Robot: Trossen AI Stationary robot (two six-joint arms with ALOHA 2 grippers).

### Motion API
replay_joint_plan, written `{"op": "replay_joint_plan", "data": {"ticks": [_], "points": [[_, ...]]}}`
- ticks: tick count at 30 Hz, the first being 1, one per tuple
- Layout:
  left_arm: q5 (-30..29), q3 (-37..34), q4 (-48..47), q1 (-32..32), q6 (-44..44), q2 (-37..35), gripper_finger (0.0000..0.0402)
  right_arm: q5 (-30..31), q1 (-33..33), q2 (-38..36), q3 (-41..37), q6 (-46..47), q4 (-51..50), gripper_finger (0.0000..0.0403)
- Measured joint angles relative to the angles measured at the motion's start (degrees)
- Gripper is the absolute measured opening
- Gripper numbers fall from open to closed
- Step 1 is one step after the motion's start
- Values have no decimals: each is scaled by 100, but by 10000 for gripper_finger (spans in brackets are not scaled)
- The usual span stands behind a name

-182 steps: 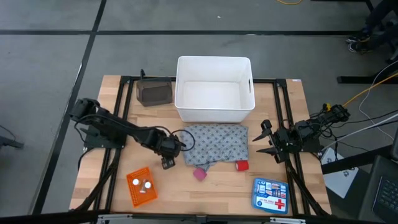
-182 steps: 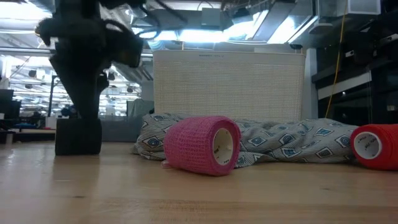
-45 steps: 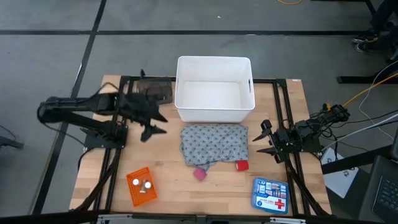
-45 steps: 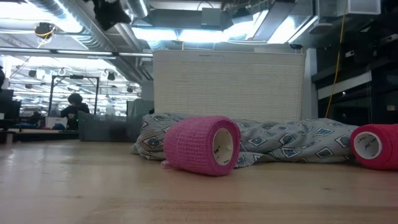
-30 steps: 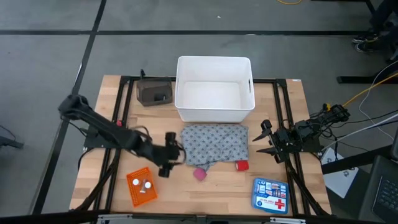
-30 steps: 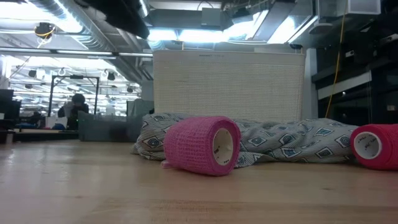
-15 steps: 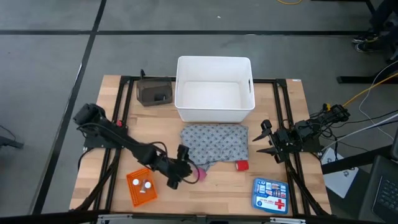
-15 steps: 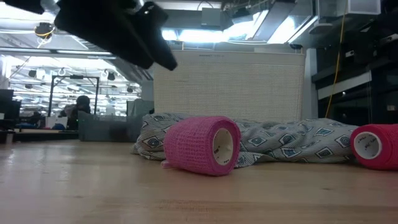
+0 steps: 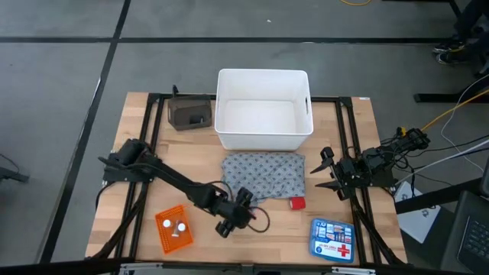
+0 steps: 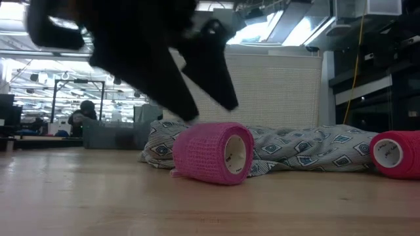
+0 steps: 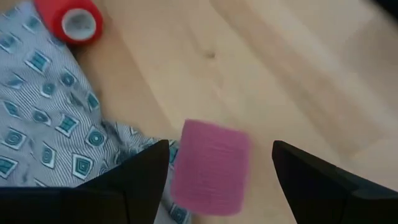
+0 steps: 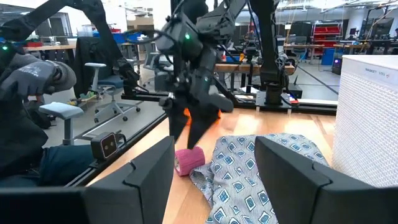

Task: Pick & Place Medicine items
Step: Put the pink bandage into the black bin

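The pink roll (image 10: 213, 152) lies on its side at the grey dotted cloth's (image 9: 263, 177) near edge. My left gripper (image 9: 243, 212) hangs open just above it, one finger on each side of the pink roll (image 11: 211, 168), touching nothing. The red roll (image 9: 297, 203) lies at the cloth's near right corner. Small white items sit in an orange tray (image 9: 173, 229) near the left front. The black piece I cannot make out. My right gripper (image 9: 321, 169) waits open at the table's right side.
A white bin (image 9: 263, 111) stands at the far middle, just beyond the cloth. A dark brown box (image 9: 190, 113) sits to the bin's left. A blue first-aid kit (image 9: 332, 239) lies near the front right corner. Black frame rails run along both sides.
My left gripper has swung from left of the cloth toward the near edge and the right, and has come down over the pink roll, staying open. The rolls, cloth and tray have not moved.
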Motion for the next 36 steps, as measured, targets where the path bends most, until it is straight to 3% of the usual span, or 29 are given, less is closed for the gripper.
{"op": "replay_joint_plan", "data": {"ticks": [8,20,36], "points": [[353,105,-177,367,113,233,283,0,0,-1,0,0,-2,224],[870,100,-575,381,-342,244,278,0,0,-1,0,0,0,224],[897,100,-206,438,-501,635,270,0,0,-1,0,0,-1,224]]}}
